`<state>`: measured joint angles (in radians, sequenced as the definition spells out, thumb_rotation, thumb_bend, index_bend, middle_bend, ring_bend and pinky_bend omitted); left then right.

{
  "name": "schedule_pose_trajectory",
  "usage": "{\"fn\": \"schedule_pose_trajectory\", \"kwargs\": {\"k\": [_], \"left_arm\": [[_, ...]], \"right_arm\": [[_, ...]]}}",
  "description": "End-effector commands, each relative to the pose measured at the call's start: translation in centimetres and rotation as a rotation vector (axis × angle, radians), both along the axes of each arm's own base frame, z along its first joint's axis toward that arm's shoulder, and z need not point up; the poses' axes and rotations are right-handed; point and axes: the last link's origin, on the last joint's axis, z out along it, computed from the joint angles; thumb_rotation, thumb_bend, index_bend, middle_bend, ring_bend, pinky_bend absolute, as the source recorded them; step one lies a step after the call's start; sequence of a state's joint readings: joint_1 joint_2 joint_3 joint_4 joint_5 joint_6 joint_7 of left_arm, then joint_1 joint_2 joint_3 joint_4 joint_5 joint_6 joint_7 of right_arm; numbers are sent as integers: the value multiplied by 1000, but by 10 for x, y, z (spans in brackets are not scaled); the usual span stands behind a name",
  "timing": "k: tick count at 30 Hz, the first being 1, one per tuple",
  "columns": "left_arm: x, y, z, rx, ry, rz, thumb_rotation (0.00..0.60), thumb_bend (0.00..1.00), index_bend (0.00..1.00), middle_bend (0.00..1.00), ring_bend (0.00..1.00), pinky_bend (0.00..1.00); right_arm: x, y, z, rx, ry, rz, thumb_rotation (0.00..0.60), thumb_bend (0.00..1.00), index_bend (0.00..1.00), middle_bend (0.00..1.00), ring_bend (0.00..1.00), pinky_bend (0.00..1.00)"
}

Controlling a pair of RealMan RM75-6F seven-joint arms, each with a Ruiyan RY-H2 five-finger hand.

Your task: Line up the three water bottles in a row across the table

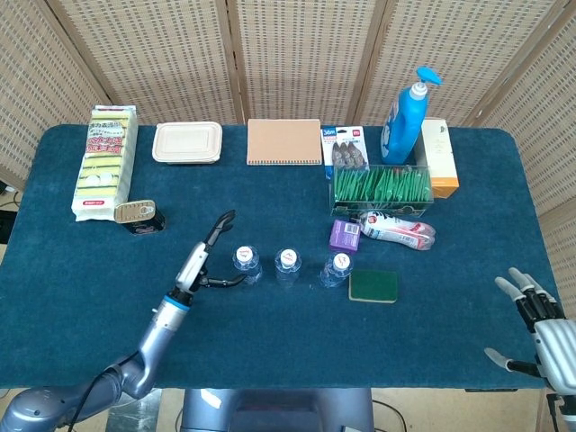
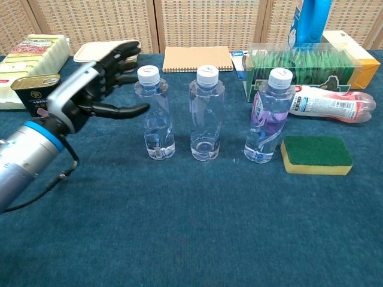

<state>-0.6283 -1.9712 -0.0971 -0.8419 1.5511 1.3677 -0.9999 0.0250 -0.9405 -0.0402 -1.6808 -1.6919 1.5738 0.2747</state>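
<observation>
Three clear water bottles with white caps stand upright in a row mid-table: the left bottle (image 2: 154,113) (image 1: 245,261), the middle bottle (image 2: 206,113) (image 1: 287,264) and the right bottle (image 2: 268,116) (image 1: 336,267). My left hand (image 2: 99,81) (image 1: 203,259) hovers just left of the left bottle, its fingers spread and holding nothing, a small gap between them and the bottle. My right hand (image 1: 533,319) stays at the table's near right corner, fingers spread, holding nothing.
A green and yellow sponge (image 2: 316,155) lies right of the right bottle. A tin can (image 2: 40,94) sits at the left. Behind the row are a notebook (image 2: 198,58), a lidded food box (image 2: 108,55), a box of green packets (image 2: 302,70), a blue dispenser bottle (image 1: 406,115) and a lying tube (image 2: 329,101).
</observation>
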Motion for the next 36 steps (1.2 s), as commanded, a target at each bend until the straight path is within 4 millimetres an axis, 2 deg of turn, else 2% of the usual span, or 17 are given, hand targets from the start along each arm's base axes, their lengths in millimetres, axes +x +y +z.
{"fn": "schedule_pose_trajectory", "kwargs": {"k": [1, 9, 10, 12, 15, 19, 20, 27, 36], "left_arm": [[-17, -13, 43, 75, 17, -16, 600, 179, 0, 0, 0, 76], [-59, -44, 147, 222, 215, 33, 600, 178, 0, 0, 0, 57], [-70, -51, 167, 247, 276, 60, 600, 178, 0, 0, 0, 57], [-81, -60, 188, 265, 353, 94, 600, 178, 0, 0, 0, 57], [-105, -80, 225, 268, 546, 177, 600, 178, 0, 0, 0, 57], [-127, -108, 253, 252, 709, 280, 600, 179, 0, 0, 0, 57], [-148, -132, 264, 234, 794, 366, 600, 179, 0, 0, 0, 57], [-168, -169, 265, 202, 872, 452, 600, 179, 0, 0, 0, 57], [-167, -176, 258, 224, 891, 397, 600, 178, 0, 0, 0, 57]], "right_arm": [[1, 1, -1, 4, 5, 2, 600, 0, 106, 19, 0, 110], [5, 5, -2, 12, 14, 7, 600, 0, 106, 17, 0, 110], [6, 6, -2, 12, 16, 9, 600, 0, 106, 17, 0, 110], [7, 7, -2, 12, 18, 11, 600, 0, 106, 17, 0, 110], [8, 9, -2, 11, 24, 13, 600, 0, 106, 17, 0, 110], [11, 11, -3, 12, 35, 14, 600, 0, 106, 14, 0, 108], [11, 11, -3, 1, 55, 11, 600, 0, 106, 13, 0, 103], [8, 11, -2, -66, 130, -32, 600, 0, 105, 0, 0, 26], [9, 11, -5, -129, 159, -96, 600, 0, 86, 0, 0, 0]]}}
